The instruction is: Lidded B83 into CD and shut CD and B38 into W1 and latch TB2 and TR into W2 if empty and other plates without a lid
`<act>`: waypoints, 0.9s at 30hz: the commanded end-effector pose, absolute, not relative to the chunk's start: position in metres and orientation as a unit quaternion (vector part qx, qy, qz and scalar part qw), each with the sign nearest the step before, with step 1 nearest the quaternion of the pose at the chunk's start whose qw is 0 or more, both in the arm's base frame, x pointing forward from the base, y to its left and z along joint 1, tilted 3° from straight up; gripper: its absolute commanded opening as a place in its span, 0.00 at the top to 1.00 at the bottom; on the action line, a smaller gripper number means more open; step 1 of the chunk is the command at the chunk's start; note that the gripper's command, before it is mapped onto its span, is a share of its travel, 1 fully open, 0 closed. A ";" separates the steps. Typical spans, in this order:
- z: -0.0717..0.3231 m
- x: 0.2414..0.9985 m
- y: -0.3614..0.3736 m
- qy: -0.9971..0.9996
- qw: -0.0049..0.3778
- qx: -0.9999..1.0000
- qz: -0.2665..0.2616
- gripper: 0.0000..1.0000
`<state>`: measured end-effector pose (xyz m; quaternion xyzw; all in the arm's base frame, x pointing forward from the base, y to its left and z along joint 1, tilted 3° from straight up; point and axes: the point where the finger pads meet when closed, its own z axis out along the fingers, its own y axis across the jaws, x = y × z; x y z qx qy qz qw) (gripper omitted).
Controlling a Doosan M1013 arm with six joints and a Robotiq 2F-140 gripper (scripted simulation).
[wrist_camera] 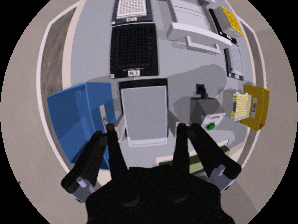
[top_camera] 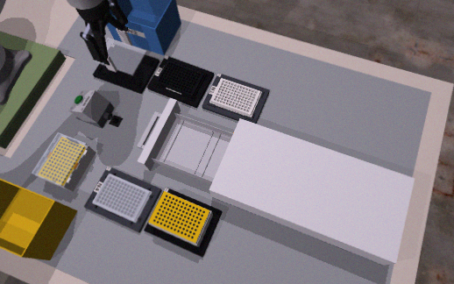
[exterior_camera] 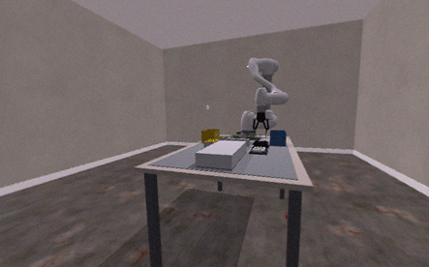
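My gripper (top_camera: 105, 57) is shut on the clear plate lid (top_camera: 126, 58) and holds it level a little above the black lid park (top_camera: 127, 75) at the back left. In the wrist view the lid (wrist_camera: 143, 115) sits between my fingers. The clear assay plate (top_camera: 122, 197) sits uncovered in its nest at the front. The white assay plate (top_camera: 237, 96) sits in its nest at the back. The cooler drawer (top_camera: 188, 145) stands open and empty in front of its white housing (top_camera: 313, 188).
The blue bin (top_camera: 145, 19) stands right behind the lid park. A black rack (top_camera: 180, 81) sits beside it. The green DONE key (top_camera: 79, 99), the tip box with yellow insert (top_camera: 61, 161), the yellow bin (top_camera: 26, 223) and the yellow tip rack (top_camera: 180, 217) lie toward the front left.
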<state>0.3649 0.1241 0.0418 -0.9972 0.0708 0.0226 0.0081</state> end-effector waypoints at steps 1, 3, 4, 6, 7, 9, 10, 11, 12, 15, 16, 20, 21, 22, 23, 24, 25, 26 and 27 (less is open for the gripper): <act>0.047 0.365 0.124 0.071 0.008 -0.997 0.023 1.00; 0.049 0.365 0.124 0.071 0.008 -0.997 0.023 1.00; 0.051 0.365 0.124 0.071 0.008 -0.997 0.023 1.00; 0.053 0.365 0.124 0.071 0.008 -0.997 0.023 1.00; 0.055 0.365 0.124 0.071 0.008 -0.997 0.023 1.00; 0.056 0.365 0.124 0.071 0.008 -0.997 0.023 1.00; 0.056 0.365 0.124 0.071 0.008 -0.997 0.023 1.00; 0.057 0.366 0.124 0.071 0.008 -0.997 0.023 1.00; 0.059 0.366 0.124 0.071 0.008 -0.997 0.023 1.00; 0.063 0.366 0.124 0.071 0.008 -0.997 0.023 1.00; 0.064 0.366 0.124 0.071 0.008 -0.997 0.023 1.00; 0.069 0.366 0.124 0.071 0.008 -0.997 0.023 1.00; 0.071 0.366 0.124 0.071 0.008 -0.997 0.023 1.00; 0.072 0.366 0.123 0.071 0.008 -0.997 0.023 1.00; 0.073 0.366 0.123 0.071 0.008 -0.997 0.023 1.00; 0.075 0.366 0.123 0.071 0.008 -0.997 0.023 1.00; 0.076 0.366 0.123 0.071 0.008 -0.997 0.023 1.00; 0.076 0.366 0.123 0.071 0.008 -0.997 0.023 1.00; 0.076 0.366 0.123 0.071 0.008 -0.997 0.023 1.00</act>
